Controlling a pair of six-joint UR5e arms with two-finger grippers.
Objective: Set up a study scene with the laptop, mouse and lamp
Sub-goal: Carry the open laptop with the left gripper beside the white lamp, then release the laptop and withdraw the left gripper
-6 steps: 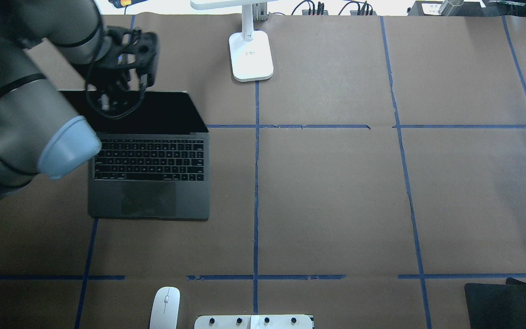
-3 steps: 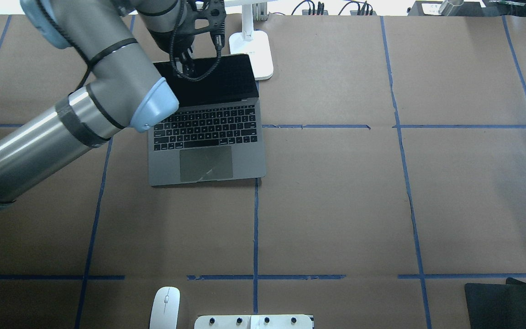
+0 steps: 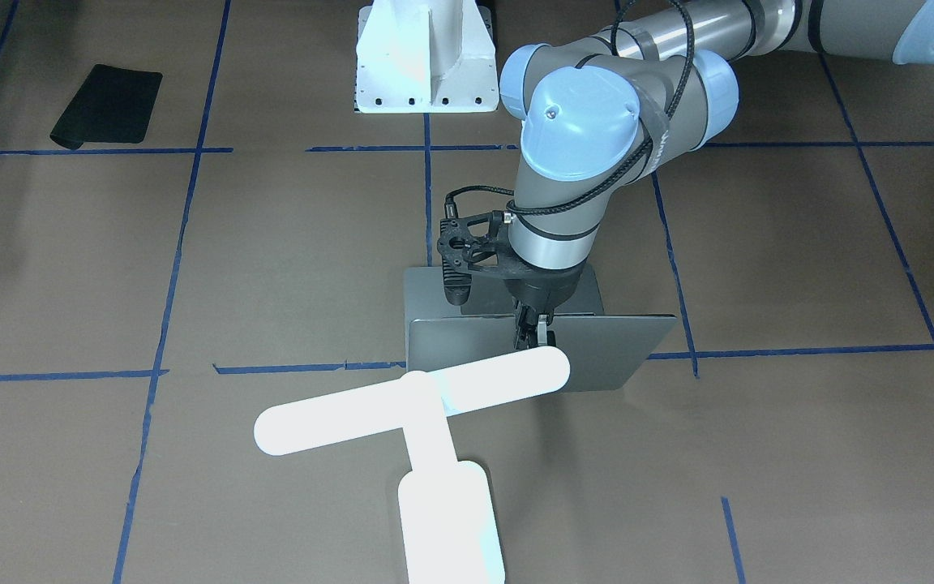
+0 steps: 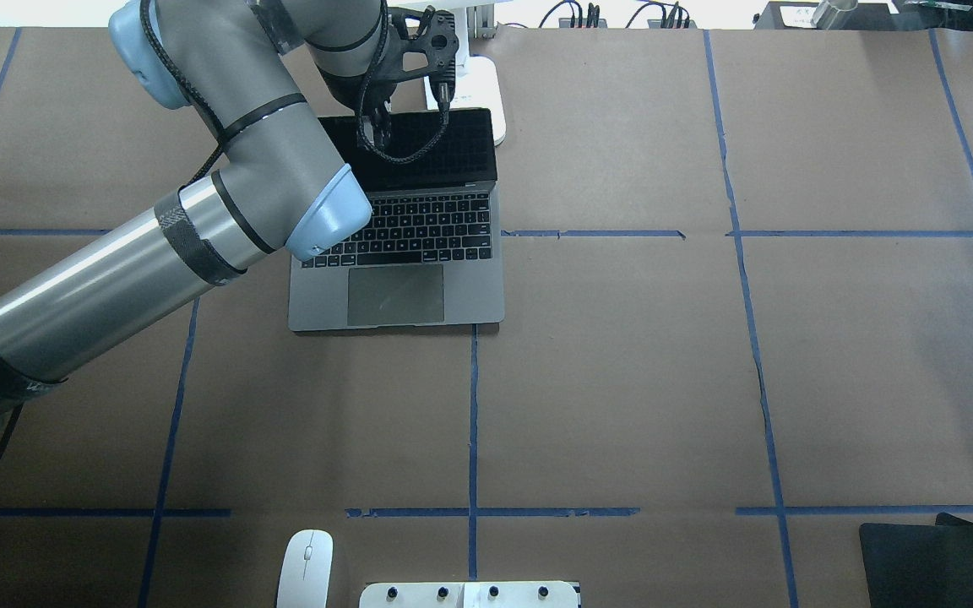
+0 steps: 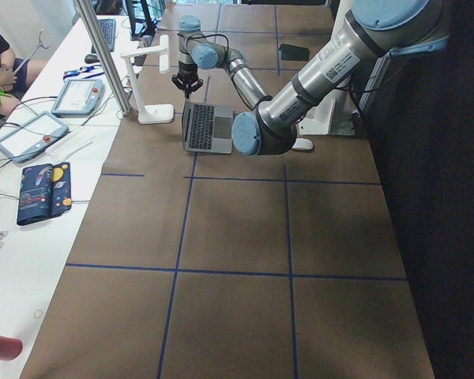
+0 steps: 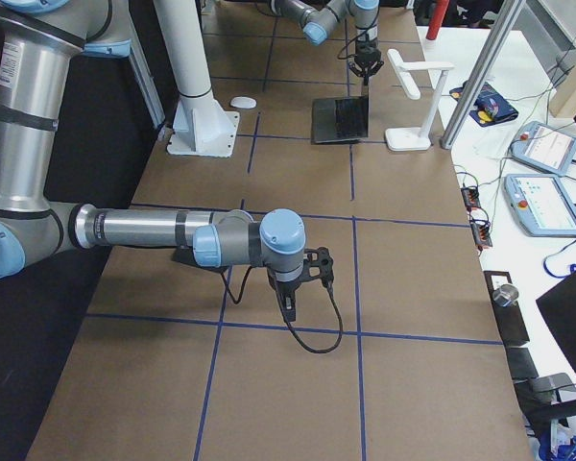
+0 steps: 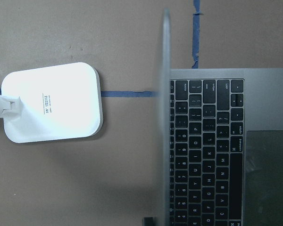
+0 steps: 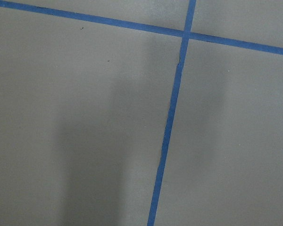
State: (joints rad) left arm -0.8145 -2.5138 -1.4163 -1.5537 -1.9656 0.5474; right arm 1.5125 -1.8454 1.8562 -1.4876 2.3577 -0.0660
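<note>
Toward the table's (image 4: 622, 380) far side, the left claw (image 3: 533, 328) is clenching the laptop's (image 4: 402, 295) lid, the lamp (image 7: 52, 101) standing just behind.

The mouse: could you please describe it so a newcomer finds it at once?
In the overhead view, find the white bolted pedestal at the bottom edge. Just left of it lies the small glossy white oval mouse, smooth, with a thin dark slit instead of bolts.
</note>
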